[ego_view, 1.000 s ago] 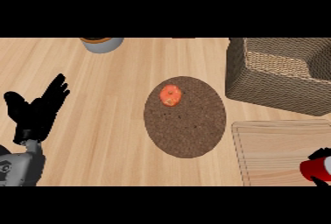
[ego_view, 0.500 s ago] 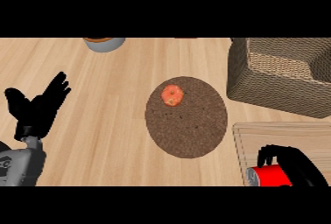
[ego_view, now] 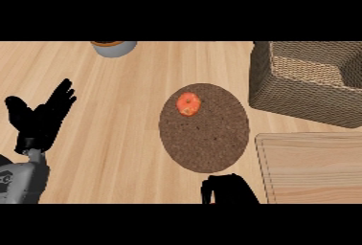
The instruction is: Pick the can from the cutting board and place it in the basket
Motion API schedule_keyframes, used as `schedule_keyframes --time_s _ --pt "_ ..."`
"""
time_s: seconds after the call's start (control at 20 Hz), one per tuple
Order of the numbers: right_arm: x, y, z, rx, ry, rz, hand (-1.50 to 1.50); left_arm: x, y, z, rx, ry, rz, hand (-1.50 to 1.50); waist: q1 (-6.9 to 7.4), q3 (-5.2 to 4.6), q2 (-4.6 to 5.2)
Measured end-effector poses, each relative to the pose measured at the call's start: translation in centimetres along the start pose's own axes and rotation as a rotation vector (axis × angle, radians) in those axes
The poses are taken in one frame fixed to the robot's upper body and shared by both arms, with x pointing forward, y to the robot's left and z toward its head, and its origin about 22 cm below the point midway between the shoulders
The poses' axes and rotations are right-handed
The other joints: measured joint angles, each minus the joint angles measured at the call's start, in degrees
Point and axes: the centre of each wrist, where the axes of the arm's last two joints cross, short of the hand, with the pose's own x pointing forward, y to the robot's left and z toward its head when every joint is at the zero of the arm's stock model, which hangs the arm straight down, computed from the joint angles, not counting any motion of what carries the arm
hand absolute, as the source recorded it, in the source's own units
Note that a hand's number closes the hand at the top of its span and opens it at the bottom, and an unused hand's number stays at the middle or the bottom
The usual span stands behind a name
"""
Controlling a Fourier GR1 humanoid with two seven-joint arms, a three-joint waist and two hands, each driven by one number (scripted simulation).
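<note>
Can was nowhere to be seen on the board (ego_view: 311, 167); whether it was hidden inside the right hand (ego_view: 228, 190) at the lower edge, beside the mat (ego_view: 204, 128), could not be told, nor how that hand's fingers were set. A carry to the basket (ego_view: 309, 80) would best be lifted above its near rim, passing over the bare board. The left hand (ego_view: 41, 119) was rested open, fingers spread, at the left.
</note>
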Motion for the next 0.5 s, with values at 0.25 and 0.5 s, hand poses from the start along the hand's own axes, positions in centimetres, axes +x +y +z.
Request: schedule_keyframes --time_s 0.25,0.5 --pt "4.7 -0.4 1.7 -0.137 -0.150 -0.209 1.50 -0.1 -0.2 0.1 0.008 0.006 0.001 0.00 -0.49 0.09 -0.11" --pt "6.2 -1.1 2.4 -0.282 -0.184 -0.178 1.50 -0.1 0.3 0.3 0.012 0.004 0.000 0.00 -0.86 0.03 -0.28"
